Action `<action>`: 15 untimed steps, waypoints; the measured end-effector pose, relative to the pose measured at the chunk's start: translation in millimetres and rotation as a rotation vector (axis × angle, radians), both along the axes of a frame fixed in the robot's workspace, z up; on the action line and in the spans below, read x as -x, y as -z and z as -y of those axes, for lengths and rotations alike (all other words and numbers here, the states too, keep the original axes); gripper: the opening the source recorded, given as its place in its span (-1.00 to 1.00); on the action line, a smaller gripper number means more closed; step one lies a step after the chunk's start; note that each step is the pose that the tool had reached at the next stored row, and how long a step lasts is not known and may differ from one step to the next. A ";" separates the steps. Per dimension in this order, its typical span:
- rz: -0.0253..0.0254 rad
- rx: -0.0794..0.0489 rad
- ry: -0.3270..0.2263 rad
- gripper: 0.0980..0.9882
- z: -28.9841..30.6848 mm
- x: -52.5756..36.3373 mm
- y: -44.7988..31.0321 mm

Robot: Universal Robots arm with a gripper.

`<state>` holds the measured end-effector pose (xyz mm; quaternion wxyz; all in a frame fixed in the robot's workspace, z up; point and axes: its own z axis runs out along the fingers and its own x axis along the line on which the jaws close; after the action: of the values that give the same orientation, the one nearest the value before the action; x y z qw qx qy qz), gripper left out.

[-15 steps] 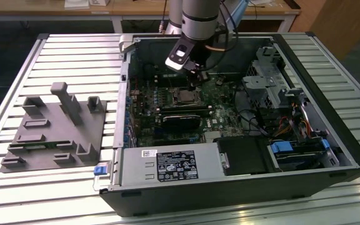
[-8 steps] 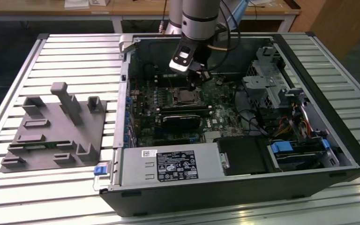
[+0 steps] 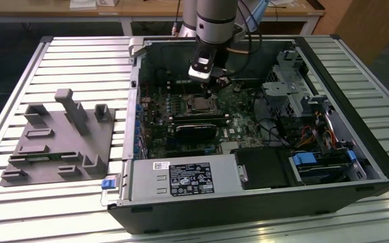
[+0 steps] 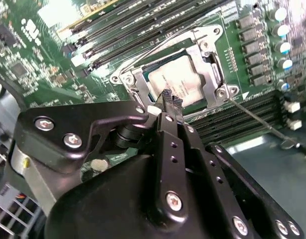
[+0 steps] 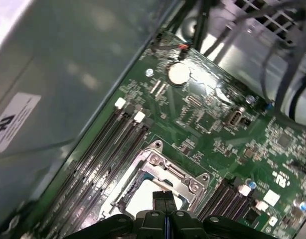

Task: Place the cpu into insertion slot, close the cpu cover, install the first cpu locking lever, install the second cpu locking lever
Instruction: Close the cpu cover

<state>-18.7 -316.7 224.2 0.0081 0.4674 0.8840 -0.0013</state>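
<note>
Already the cpu (image 4: 180, 79) lies seated in the insertion slot (image 3: 198, 104), its pale silver-grey top flat and square. The cpu cover (image 4: 209, 74), a thin silvery frame, is folded down over it. The chip's top shows through the open middle, and the frame's rim overlaps its edges. The slot sits on the green motherboard (image 4: 38, 55), away from the board's edges, with long black memory slots (image 4: 123, 30) just beside it.

One thin wire lever (image 4: 262, 122) runs from a corner of the cover out across further slots on the opposite side. A second wire lever (image 4: 153, 52) lies along the cover's edge next to the nearer slots. I cannot tell whether either is latched.

The gripper (image 4: 169, 98) is closed narrow. In both wrist views its two black fingers (image 5: 158, 201) press together tip to tip, with only a thin seam between them. The serrated tips stand over the cover's rim at one corner of the chip, very near the metal, and I cannot tell whether they touch it.

In the exterior view the arm reaches down into the open computer case (image 3: 356, 126), which lies on a slatted metal table (image 3: 86, 61). A grey moulded fixture (image 3: 59, 136) rests near the table's edge at the exterior view's left, apart from the case.
</note>
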 end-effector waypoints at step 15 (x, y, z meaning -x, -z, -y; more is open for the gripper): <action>0.0000 0.000 -0.273 -0.98 0.0 0.0 0.9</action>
<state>-18.7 -316.7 223.3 0.0082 0.3428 0.9394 -0.0002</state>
